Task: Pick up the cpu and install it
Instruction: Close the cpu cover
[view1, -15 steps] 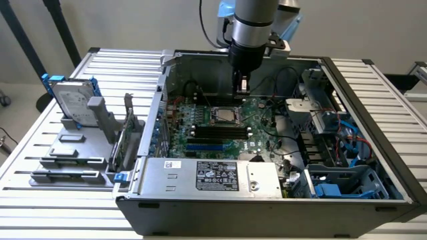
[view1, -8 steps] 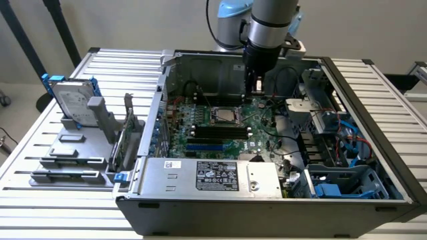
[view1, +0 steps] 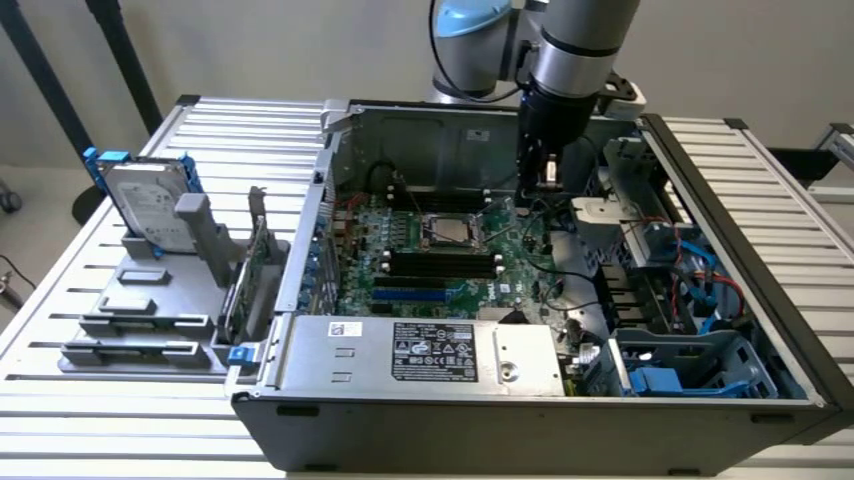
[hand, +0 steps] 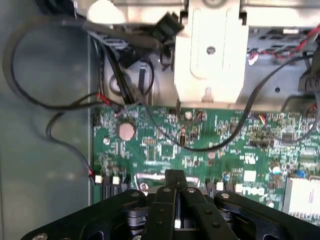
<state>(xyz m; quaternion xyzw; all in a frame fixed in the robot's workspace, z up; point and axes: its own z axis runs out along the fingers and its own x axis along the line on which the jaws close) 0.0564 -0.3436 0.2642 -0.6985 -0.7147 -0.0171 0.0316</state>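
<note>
Currently, the gripper (view1: 545, 180) is found inside the open computer case (view1: 534, 425), hanging above the motherboard (view1: 387, 215), to the exterior view's right of the socket frame (view1: 427, 243) and apart from it. Its fingers (hand: 162, 205) are seen pressed together in the wrist view. A thin pale line is noted between the tips, and what it is cannot be told; no part is otherwise made out in the grip. A silver-grey square lying within the socket frame is judged to be the cpu (view1: 451, 232), though whether it is fully seated cannot be confirmed. The part is judged light, thin and stiff, with a smooth metal top likely to slip under a pinch and an underside easily damaged. A hold across two opposite edges of its rim, kept level, is judged the soundest.
</note>
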